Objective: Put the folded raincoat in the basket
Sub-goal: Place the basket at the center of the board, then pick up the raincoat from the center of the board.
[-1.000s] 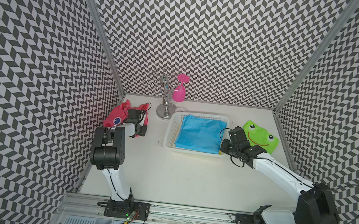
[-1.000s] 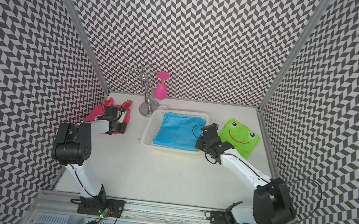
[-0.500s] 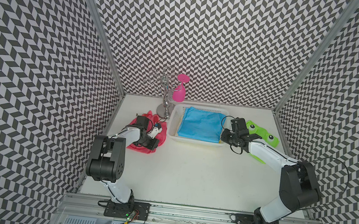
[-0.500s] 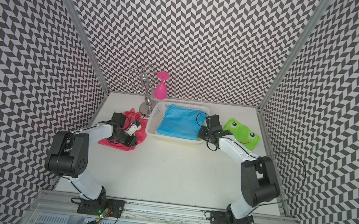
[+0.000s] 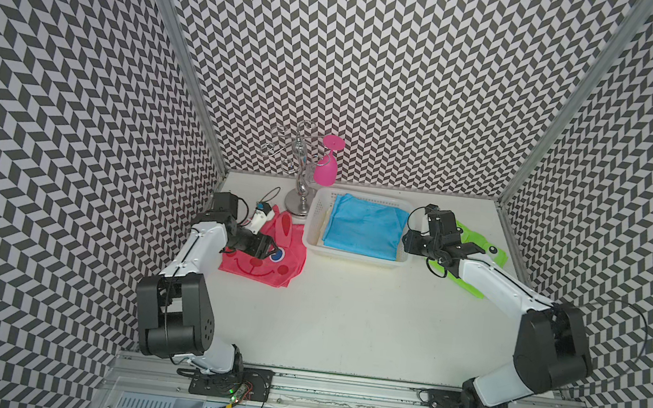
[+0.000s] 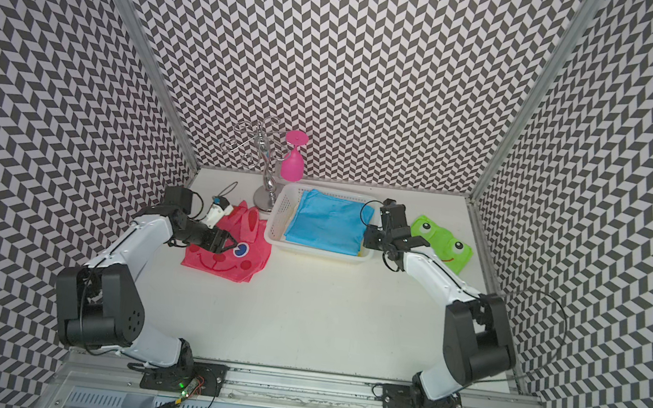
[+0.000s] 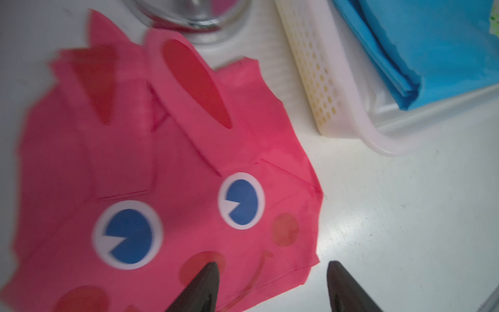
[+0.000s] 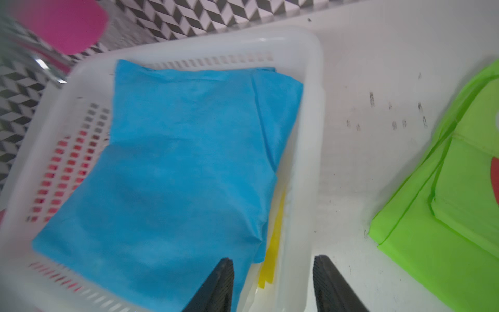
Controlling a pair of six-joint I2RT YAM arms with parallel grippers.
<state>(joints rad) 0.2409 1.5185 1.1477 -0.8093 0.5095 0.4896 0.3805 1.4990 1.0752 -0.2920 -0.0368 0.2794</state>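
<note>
A pink folded raincoat (image 5: 263,265) (image 6: 226,264) (image 7: 135,162) with a rabbit face lies flat on the table, left of the white basket (image 5: 352,258) (image 6: 323,253) (image 7: 318,81) (image 8: 310,108). My left gripper (image 5: 269,246) (image 6: 228,242) (image 7: 272,266) hovers open over its near edge, holding nothing. A blue folded raincoat (image 5: 364,226) (image 6: 329,222) (image 8: 175,162) fills the basket, with a yellow one under it. My right gripper (image 5: 410,239) (image 6: 371,235) (image 8: 273,259) is open astride the basket's right rim. A green frog raincoat (image 5: 490,253) (image 6: 442,239) (image 8: 459,216) lies right of the basket.
A chrome glass rack (image 5: 299,193) (image 6: 265,189) stands just behind the pink raincoat and the basket's left corner, with a pink wine glass (image 5: 325,169) (image 6: 292,165) hanging from it. Patterned walls close in the back and both sides.
The left gripper carried the pink raincoat from the left wall to beside the basket, then opened and let it go. The basket shifted back; the right gripper opened at its rim.
</note>
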